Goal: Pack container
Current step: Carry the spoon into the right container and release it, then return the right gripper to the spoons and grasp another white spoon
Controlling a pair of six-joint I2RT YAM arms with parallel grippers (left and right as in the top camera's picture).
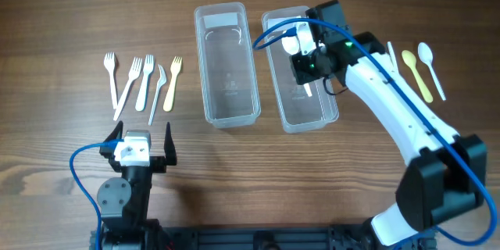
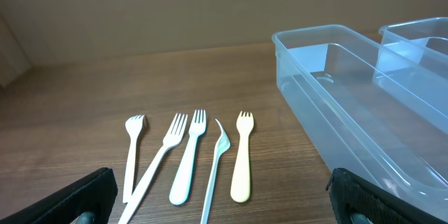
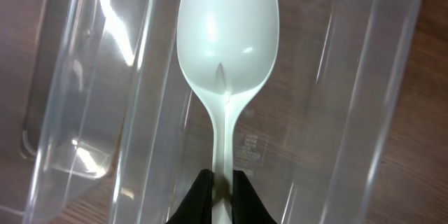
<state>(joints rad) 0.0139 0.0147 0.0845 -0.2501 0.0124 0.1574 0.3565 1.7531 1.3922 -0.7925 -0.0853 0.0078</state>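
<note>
Two clear plastic containers stand side by side at the table's middle, the left container [image 1: 201,62] [image 2: 308,105] and the right container [image 1: 332,113] [image 3: 378,77]. My right gripper [image 1: 308,78] [image 3: 222,182] hangs over the right one, shut on the handle of a white spoon [image 3: 227,35] [image 1: 309,88]. The spoon's bowl points away from the fingers, inside that container's walls. Near the front left, my left gripper [image 1: 141,137] [image 2: 224,199] stands open, with nothing between its fingers. Several plastic forks [image 1: 144,82] [image 2: 189,157] lie just beyond it.
A yellow spoon [image 1: 416,74] and a white spoon [image 1: 430,62] lie on the wood right of the containers. The right arm [image 1: 398,117] reaches in diagonally from the front right corner. A blue cable [image 1: 273,35] loops over the right container.
</note>
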